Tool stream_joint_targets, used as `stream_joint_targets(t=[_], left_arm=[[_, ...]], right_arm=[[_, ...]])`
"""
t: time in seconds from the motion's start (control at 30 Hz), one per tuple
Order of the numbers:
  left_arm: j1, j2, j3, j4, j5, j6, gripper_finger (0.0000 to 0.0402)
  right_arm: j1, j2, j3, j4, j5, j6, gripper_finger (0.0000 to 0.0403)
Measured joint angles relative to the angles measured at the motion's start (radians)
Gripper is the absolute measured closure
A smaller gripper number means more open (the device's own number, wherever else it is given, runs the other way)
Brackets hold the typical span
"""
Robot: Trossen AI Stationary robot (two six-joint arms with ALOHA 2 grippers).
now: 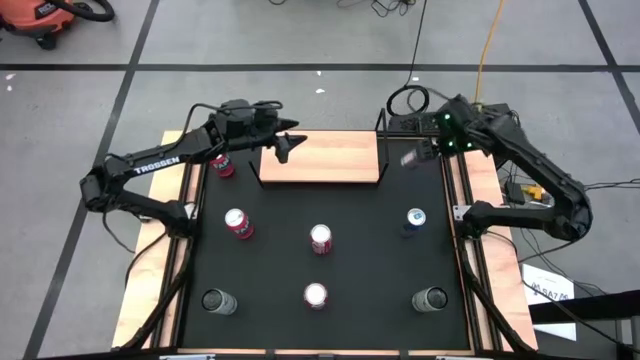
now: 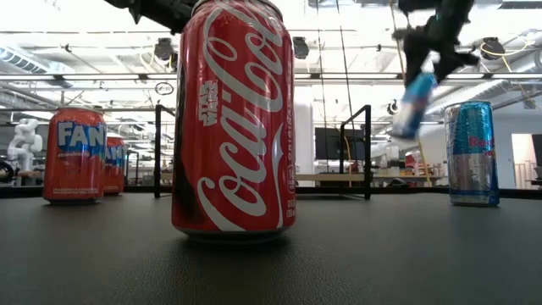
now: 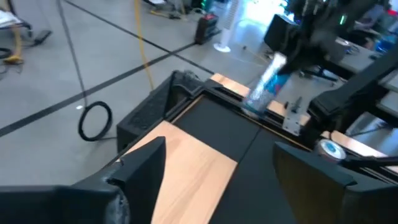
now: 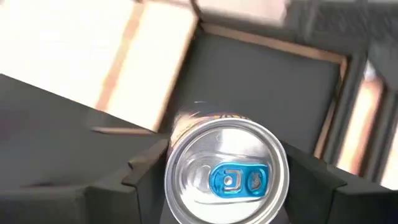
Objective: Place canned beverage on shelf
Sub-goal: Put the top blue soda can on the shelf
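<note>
The shelf [image 1: 320,155] is a light-wood board with thin black rods at its corners, at the table's far middle; it also shows in the left wrist view [image 3: 186,158]. My right gripper [image 1: 425,150] is shut on a blue-and-silver can [image 2: 415,102], in the air just right of the shelf. The can's top with its blue tab fills the right wrist view [image 4: 227,177]. My left gripper [image 3: 217,180] is open and empty above the shelf's left end [image 1: 285,145]. My right gripper pinches the can's upper end between its two fingers, one on each side of the wall just below the top rim [image 4: 174,163]. The fingers come from above and point down. The can [image 3: 267,84] hangs tilted below them, clear of table and shelf.
A red can [image 1: 223,165] stands left of the shelf. Red cans [image 1: 238,224], [image 1: 320,238], [image 1: 315,294], a blue can [image 1: 415,218] and two dark cans [image 1: 218,300], [image 1: 430,298] stand on the black table. A red cola can [image 2: 233,119] stands close in the low view.
</note>
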Motion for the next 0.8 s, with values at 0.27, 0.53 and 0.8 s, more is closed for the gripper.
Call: stream_joint_targets(t=[0.27,0.53,0.8], left_arm=[[-0.027,0.103,0.207,-0.031,0.051,0.148,0.0048],[-0.095,0.262,0.474,-0.152,0.046,0.303,0.0047],[-0.145,0.394,0.611,-0.220,0.036,0.361,0.0047]], right_arm=[[0.082,0.035,0.290,-0.001,0.034,0.024,0.0170],[0.214,0.128,0.381,0.071,0.053,0.039,0.0170],[0.330,0.245,0.381,0.199,0.051,0.028,0.0170]])
